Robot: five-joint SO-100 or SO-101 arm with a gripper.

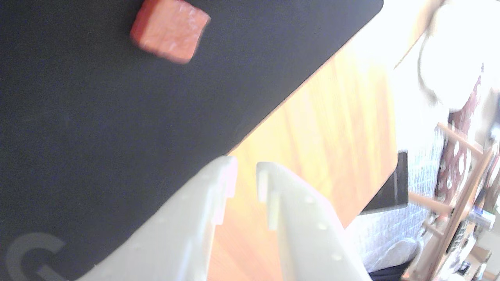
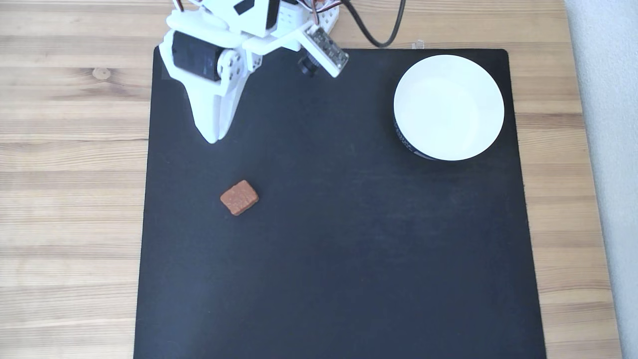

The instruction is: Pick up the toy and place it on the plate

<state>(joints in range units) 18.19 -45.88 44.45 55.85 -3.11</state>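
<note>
The small reddish-brown rectangular toy [image 2: 239,197] with rounded corners and a bumpy top lies flat on the black rectangular mat [image 2: 339,259] that covers the light wooden counter [image 2: 70,199], in the left half of the mat as the fixed view shows it. The white plastic two-finger tool [image 2: 213,137] hangs over the mat's upper left part, tips pointing down the picture toward the toy but apart from it and holding nothing. In the wrist view the tool [image 1: 246,177] has its fingers nearly together — only a narrow slit shows between the tips — while the toy [image 1: 170,30] sits near the top edge on the mat [image 1: 97,136], clear of the fingers. A pale grey "G" logo [image 1: 33,253] is printed on the mat's corner there. The round white plate [image 2: 448,107] stands at the mat's upper right in the fixed view, well apart from the toy; a dark band [image 2: 406,144] with small markings — too small to read — shows along its lower left side.
</note>
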